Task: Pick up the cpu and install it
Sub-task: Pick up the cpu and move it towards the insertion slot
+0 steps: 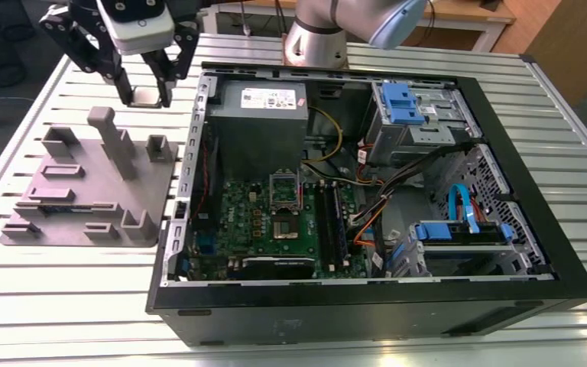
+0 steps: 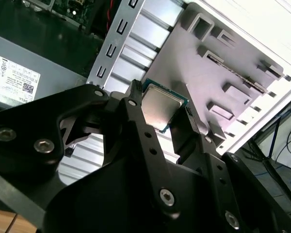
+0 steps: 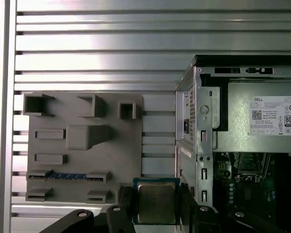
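Found the grey parts holder lying below the fingers, on the exterior view's left. Saw the gripper above its far edge, pinching the cpu by two opposite edges, clear of the slatted table. Noted the open computer case beside the fingers, with power supply and motherboard inside, apart from the chip

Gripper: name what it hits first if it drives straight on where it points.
Likely the table, in the strip between fixture and case, with the cpu held by the gripper touching first; depth is unclear.
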Available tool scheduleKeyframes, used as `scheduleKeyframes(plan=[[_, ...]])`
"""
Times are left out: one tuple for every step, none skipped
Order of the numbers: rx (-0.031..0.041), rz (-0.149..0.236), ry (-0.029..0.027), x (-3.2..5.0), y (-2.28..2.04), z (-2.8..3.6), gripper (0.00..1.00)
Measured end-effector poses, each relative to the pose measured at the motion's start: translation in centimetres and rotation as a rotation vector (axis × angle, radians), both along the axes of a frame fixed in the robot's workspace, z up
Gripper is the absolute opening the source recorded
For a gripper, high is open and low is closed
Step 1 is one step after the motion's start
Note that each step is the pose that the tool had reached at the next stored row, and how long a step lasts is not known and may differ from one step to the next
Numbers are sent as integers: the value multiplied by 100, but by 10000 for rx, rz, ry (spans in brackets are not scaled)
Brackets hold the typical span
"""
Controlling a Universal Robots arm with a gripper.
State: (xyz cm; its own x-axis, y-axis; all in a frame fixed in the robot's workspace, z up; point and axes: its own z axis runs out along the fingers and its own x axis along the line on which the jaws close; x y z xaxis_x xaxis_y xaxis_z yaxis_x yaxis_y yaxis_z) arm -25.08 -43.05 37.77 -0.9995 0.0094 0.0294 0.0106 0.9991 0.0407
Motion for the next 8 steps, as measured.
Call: scheduleKeyframes(plan=[[0,-1,1,5,-18,-1,47],[-1,-2,2,9,-36,-1,47],[0,-2,2,14,-54,-2,47],[1,-3,3,20,-69,-3,47],[1,-3,5,28,-82,-4,47],[0,-4,13,41,-90,-4,47],[1,-4,23,58,-96,-5,47],[0,-5,36,77,-101,-5,47]])
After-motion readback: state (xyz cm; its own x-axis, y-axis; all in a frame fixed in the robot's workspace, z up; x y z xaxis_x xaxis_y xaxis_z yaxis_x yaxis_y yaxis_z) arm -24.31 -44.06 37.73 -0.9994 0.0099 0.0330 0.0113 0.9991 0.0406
